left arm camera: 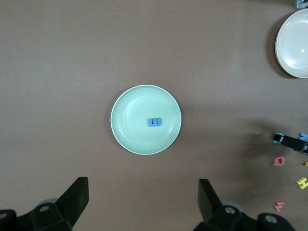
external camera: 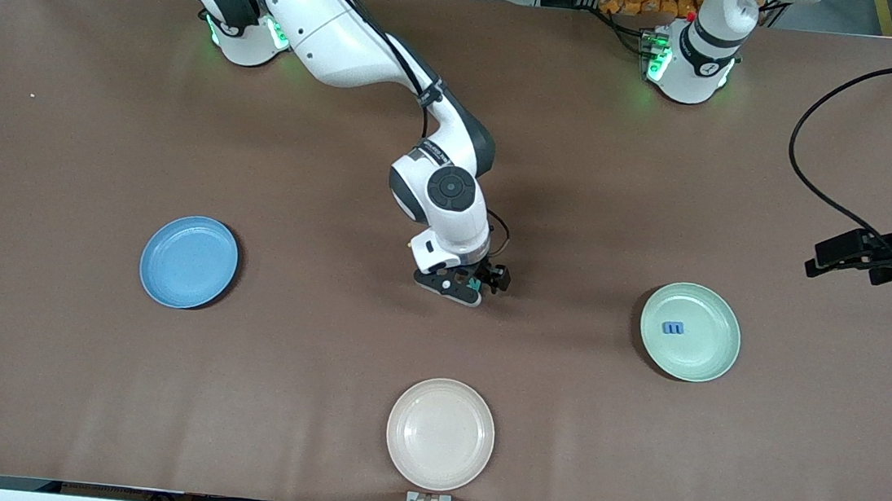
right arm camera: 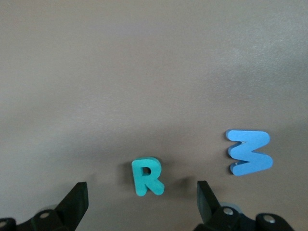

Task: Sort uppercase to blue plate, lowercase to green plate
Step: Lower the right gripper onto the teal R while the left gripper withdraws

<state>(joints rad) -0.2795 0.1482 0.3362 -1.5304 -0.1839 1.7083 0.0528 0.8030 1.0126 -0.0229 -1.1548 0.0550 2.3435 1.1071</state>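
Right gripper: mid-frame in the front view, low over the table, jaws spread, empty.
Teal R: on the table, between its fingers.
Blue M: just beside R.
Left gripper: moving away, released, above green plate holding blue three-pronged letter.
Blue plate: frame left, bare.
Risk: off-centre closing could flick R or nudge M.

Plain brown table. Light-blue plate, pale mint-green plate with blue three-pronged letter, cream plate. Teal-green R, blue M. Red Q, yellow H, red w.
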